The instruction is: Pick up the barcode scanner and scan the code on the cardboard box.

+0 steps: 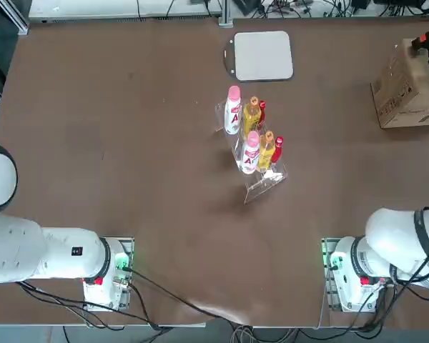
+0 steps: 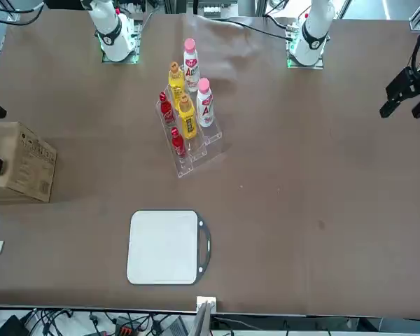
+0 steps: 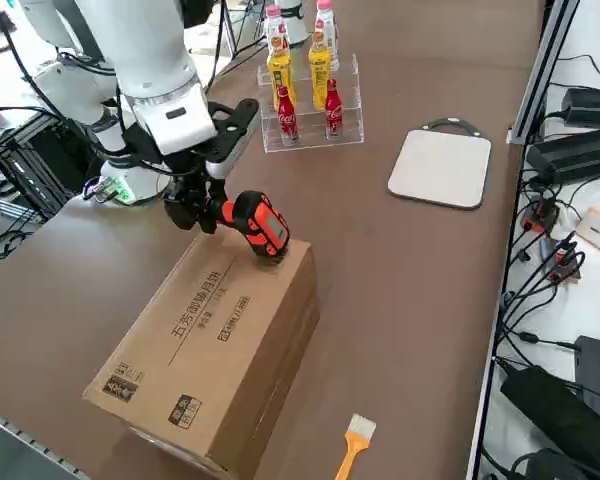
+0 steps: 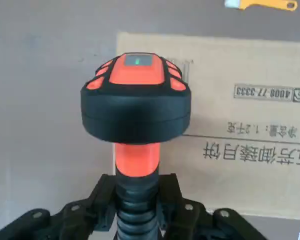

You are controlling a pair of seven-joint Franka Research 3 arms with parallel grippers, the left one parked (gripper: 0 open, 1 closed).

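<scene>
Clearly, the right claw [image 4: 137,205] clamps the scanner [image 4: 137,100]; the box [image 4: 220,125] reads "4008 77 3333".

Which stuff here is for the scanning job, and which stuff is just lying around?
For the job:
- barcode scanner
- cardboard box
- right gripper, shut on the scanner above the box

Just lying about:
- bottles in their clear rack
- white board
- orange-handled brush

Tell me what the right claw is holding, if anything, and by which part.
The right claw holds the barcode scanner by its ribbed black handle, just below the orange-red neck, over the cardboard box.
</scene>
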